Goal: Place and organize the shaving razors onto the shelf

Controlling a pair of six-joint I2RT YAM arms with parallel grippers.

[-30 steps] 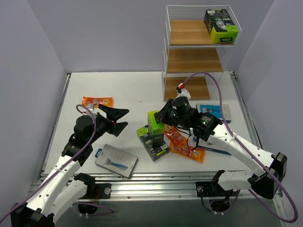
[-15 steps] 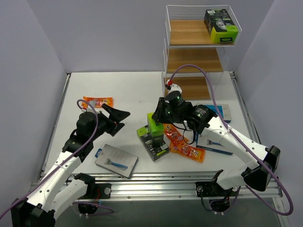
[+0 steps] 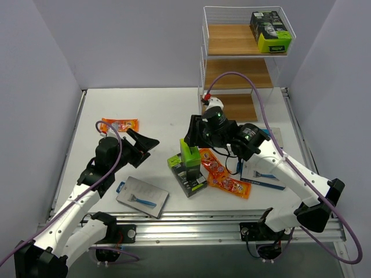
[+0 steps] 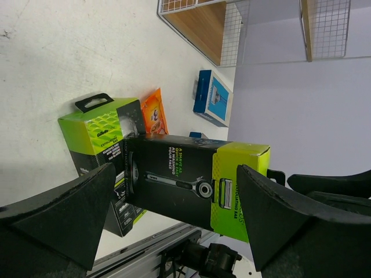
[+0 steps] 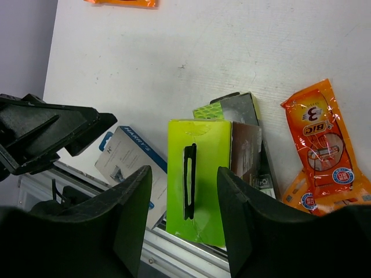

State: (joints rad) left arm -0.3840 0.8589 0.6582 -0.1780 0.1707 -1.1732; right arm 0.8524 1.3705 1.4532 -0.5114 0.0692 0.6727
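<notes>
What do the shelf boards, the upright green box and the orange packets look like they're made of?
Shelf boards: wood or wood-look laminate, matte, visible grain. Green box: printed cardboard, crisp folded edges, punched hang slot. Orange packets: thin glossy plastic film, likely; wrinkles and glare.

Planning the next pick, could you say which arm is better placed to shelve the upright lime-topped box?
Probably right: the right gripper hovers open over the box, nearer the shelf; the left gripper stands aside.

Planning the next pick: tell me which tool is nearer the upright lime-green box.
Right. The right tool is directly over the upright lime-green box, fingers just short of its top; the left tool is off to its left, well apart.
</notes>
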